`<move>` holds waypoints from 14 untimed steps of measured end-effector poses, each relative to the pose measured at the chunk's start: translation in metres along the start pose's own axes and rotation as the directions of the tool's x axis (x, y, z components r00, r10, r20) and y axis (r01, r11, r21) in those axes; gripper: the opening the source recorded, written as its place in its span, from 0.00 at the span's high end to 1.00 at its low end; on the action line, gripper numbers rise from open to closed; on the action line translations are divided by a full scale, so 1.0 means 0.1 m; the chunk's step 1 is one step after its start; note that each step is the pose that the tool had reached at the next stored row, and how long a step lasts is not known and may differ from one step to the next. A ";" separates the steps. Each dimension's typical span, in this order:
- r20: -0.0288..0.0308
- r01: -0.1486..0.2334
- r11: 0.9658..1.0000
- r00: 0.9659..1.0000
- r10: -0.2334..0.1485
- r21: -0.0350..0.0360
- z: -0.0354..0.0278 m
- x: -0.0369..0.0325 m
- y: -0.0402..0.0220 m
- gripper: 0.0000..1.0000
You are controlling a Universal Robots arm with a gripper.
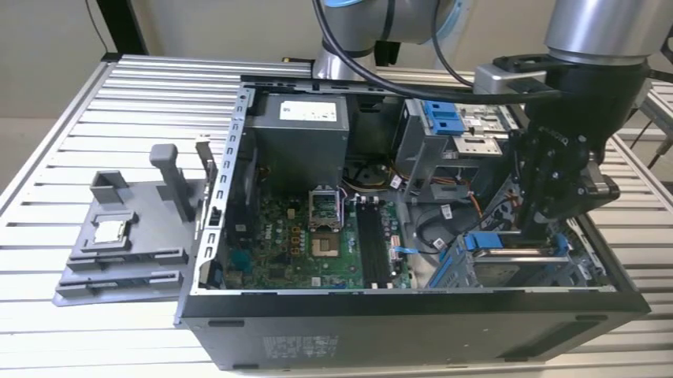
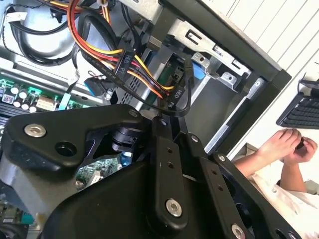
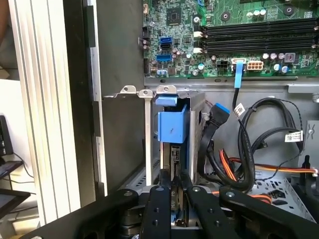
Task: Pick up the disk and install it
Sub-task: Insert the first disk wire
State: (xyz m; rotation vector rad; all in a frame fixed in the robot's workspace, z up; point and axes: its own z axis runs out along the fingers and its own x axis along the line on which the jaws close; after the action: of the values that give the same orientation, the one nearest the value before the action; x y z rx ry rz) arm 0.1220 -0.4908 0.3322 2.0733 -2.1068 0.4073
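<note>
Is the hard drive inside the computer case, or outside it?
Inside: the disk stands on edge in the metal bay, with the jaws closed on it. Whether it is fully seated: cannot tell.

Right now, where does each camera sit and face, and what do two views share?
Exterior view: off the arm, looking down into the computer case; arm, gripper show.
First wrist view: on the wrist, looking along gripper at the disk.
Second wrist view: on the wrist, facing cables past gripper.
Shared in both wrist views: motherboard.
</note>
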 end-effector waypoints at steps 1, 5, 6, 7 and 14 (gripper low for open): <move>0.000 0.000 1.000 1.000 0.000 0.000 0.000 0.000 -0.002 1.00; 0.000 0.000 1.000 1.000 0.000 0.000 0.002 0.000 -0.004 1.00; 0.000 -0.001 1.000 1.000 0.001 0.000 0.004 -0.001 -0.004 1.00; -0.001 -0.001 1.000 1.000 0.001 0.000 0.006 -0.001 -0.004 1.00; -0.001 -0.003 1.000 1.000 0.003 -0.001 0.020 -0.006 -0.005 1.00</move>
State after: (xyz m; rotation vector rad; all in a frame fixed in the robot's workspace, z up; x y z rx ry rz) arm 0.1227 -0.4907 0.3302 2.0694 -2.1096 0.4073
